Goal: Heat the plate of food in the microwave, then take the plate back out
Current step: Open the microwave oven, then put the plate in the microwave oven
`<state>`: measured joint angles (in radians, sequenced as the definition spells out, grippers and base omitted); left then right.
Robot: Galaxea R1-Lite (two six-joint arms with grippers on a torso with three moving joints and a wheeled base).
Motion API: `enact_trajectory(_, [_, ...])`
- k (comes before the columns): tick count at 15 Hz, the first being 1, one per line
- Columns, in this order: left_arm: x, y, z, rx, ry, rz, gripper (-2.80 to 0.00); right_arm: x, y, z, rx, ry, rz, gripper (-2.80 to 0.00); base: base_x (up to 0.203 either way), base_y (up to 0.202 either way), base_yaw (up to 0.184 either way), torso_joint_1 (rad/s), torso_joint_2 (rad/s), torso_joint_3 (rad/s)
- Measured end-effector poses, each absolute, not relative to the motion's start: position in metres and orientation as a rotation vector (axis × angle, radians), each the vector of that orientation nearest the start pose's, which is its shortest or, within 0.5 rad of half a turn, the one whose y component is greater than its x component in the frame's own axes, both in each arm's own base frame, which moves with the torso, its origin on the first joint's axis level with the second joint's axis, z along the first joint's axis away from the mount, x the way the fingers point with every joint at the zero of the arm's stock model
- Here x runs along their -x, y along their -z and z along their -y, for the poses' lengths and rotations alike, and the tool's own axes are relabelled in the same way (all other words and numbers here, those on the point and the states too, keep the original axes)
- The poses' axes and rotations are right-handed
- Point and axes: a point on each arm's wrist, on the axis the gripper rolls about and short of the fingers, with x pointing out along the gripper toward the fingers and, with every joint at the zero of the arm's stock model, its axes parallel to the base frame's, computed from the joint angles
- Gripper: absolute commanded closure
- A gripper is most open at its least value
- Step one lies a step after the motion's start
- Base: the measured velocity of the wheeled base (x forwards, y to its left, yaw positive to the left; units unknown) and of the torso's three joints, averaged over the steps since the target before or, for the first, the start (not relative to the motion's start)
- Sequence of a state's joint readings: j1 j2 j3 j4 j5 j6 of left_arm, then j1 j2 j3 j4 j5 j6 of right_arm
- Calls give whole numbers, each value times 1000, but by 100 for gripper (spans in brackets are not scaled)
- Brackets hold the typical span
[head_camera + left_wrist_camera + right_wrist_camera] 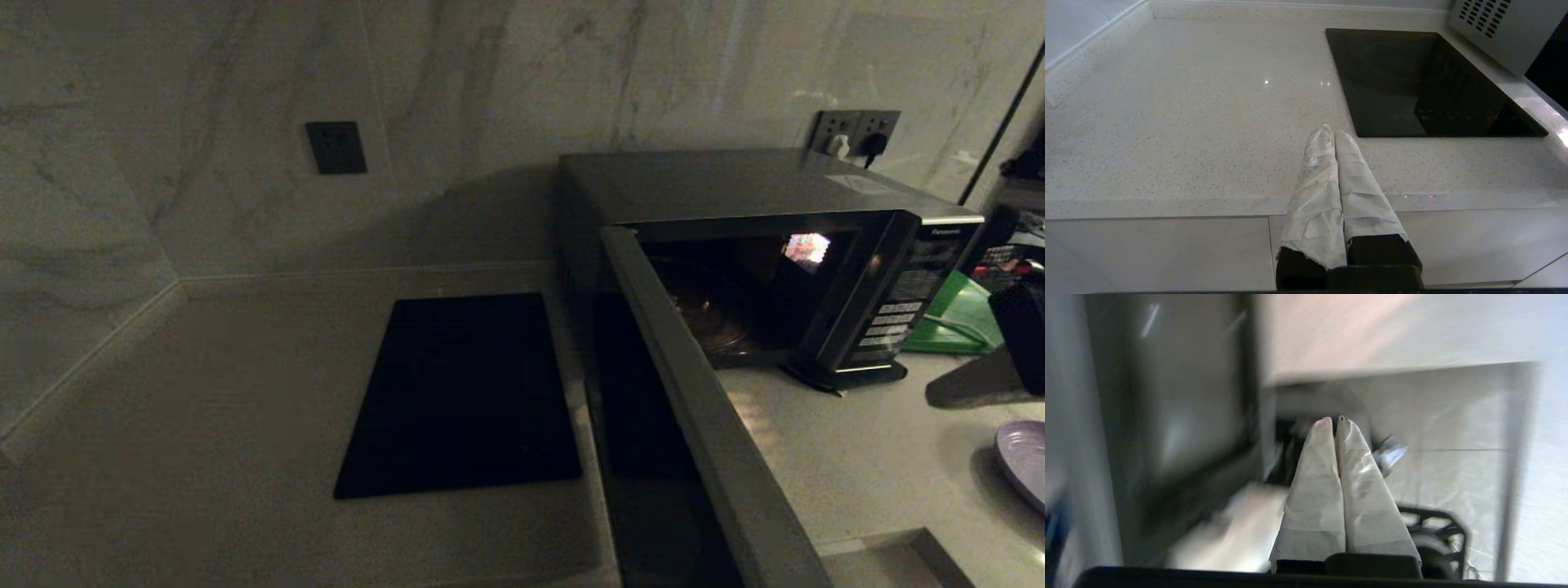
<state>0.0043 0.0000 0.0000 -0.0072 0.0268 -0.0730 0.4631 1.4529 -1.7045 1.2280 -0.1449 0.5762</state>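
Note:
The microwave stands at the back right of the counter. Its door is swung wide open towards me, and the dark cavity shows only the turntable. The pale lilac plate lies on the counter at the far right edge, mostly cut off, and no food shows on the visible part. My left gripper is shut and empty, held by the counter's front edge, left of the black slab. My right gripper is shut and empty. Its view is smeared, with a dark panel on one side and floor tiles beyond.
A flat black slab lies on the counter left of the open door. A green board sits right of the microwave, beside a dark block at the frame edge. Wall sockets are behind the microwave.

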Motion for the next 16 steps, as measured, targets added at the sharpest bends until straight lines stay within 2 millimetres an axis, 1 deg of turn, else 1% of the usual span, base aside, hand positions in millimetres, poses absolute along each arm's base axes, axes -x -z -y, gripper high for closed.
enact_trajectory(3, [23, -76, -1, 73, -31, 8, 0, -163, -331, -42, -285, 282, -888, 0, 0, 0, 0, 0, 0, 0])
enact_trajectory(6, [23, -76, -1, 73, -31, 8, 0, -167, -322, -4, -366, 575, -849, 0, 0, 0, 0, 0, 0, 0])
enact_trajectory(7, [23, -76, -1, 73, -31, 8, 0, -169, -316, 8, -408, 669, -838, 0, 0, 0, 0, 0, 0, 0])
enact_trajectory(8, [23, -76, -1, 73, -31, 8, 0, -172, -305, 19, -438, 753, -840, 0, 0, 0, 0, 0, 0, 0])
enact_trajectory(11, [23, -76, -1, 73, -31, 8, 0, -176, -265, 56, -526, 983, -816, 0, 0, 0, 0, 0, 0, 0])
enact_trajectory(12, [23, -76, -1, 73, -31, 8, 0, -174, -255, 69, -569, 1046, -796, -280, 0, 0, 0, 0, 0, 0])
enact_trajectory(14, [23, -76, -1, 73, -31, 8, 0, -174, -241, 95, -689, 1122, -751, -280, 0, 0, 0, 0, 0, 0])
enact_trajectory(16, [23, -76, -1, 73, -31, 8, 0, -177, -232, 117, -784, 1145, -718, -280, 0, 0, 0, 0, 0, 0])
